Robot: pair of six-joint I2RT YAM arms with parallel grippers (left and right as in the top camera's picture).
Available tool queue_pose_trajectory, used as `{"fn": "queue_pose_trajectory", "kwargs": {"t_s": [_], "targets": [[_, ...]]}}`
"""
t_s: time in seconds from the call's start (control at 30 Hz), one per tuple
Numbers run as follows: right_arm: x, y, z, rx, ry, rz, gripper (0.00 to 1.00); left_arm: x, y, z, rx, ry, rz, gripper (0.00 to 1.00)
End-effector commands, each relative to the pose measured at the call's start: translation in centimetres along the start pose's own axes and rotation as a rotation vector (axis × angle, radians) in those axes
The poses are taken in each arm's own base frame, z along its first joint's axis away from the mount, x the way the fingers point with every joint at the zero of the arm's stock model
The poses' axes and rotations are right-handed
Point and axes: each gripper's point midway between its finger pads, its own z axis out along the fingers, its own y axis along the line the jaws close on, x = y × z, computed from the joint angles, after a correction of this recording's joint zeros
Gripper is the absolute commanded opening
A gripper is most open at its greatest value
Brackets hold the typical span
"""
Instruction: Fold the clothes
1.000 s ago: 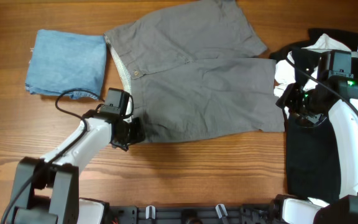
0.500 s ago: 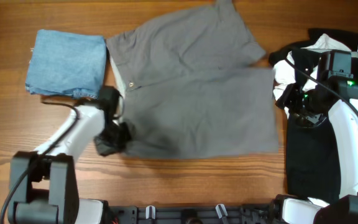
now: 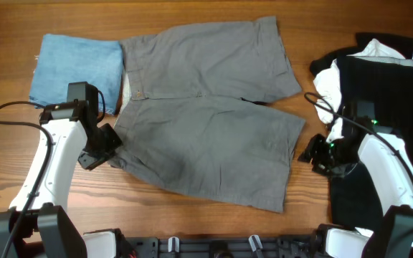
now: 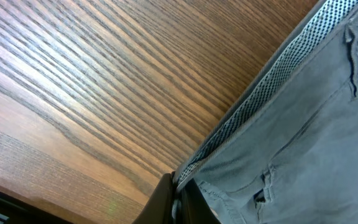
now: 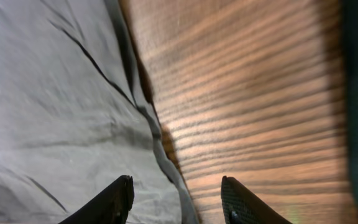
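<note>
The mid-grey shorts [image 3: 206, 143] lie spread flat across the middle of the table, waistband to the left. My left gripper [image 3: 99, 147] is shut on the lower waistband corner; in the left wrist view its fingers [image 4: 166, 202] pinch the dotted waistband lining of the shorts [image 4: 291, 124]. My right gripper [image 3: 309, 152] stands open at the right hem of the lower leg. In the right wrist view, the gripper [image 5: 178, 205] straddles the hem edge of the shorts [image 5: 55, 93], without pinching it.
A folded light-blue piece [image 3: 77, 72] lies at the back left, close to my left arm. A large black garment [image 3: 378, 107] with a white piece [image 3: 375, 50] on it fills the right side, under my right arm. Bare wood [image 5: 247, 93] shows between shorts and black garment.
My left gripper closed on the waistband corner and dragged it left, shifting and flattening the shorts. My right gripper came down and left from the black garment to the shorts' hem, jaws slightly narrower.
</note>
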Motion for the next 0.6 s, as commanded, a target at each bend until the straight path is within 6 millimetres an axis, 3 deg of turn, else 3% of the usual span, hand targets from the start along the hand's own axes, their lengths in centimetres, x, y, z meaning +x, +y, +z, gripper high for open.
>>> {"fn": "queue_pose_trajectory", "kwargs": {"t_s": [0.0, 0.1, 0.57], "targets": [[1.8, 1.4, 0.9, -0.107, 0.073, 0.007, 0.51, -0.4, -0.1, -0.4, -0.006, -0.029, -0.009, 0.04], [3.6, 2.3, 1.3, -0.158, 0.141, 0.001, 0.51, -0.5, -0.1, -0.4, -0.003, -0.034, -0.009, 0.04], [11.5, 2.1, 4.1, 0.069, 0.335, -0.090, 0.55, -0.6, -0.2, -0.4, -0.002, -0.036, -0.009, 0.04]]}}
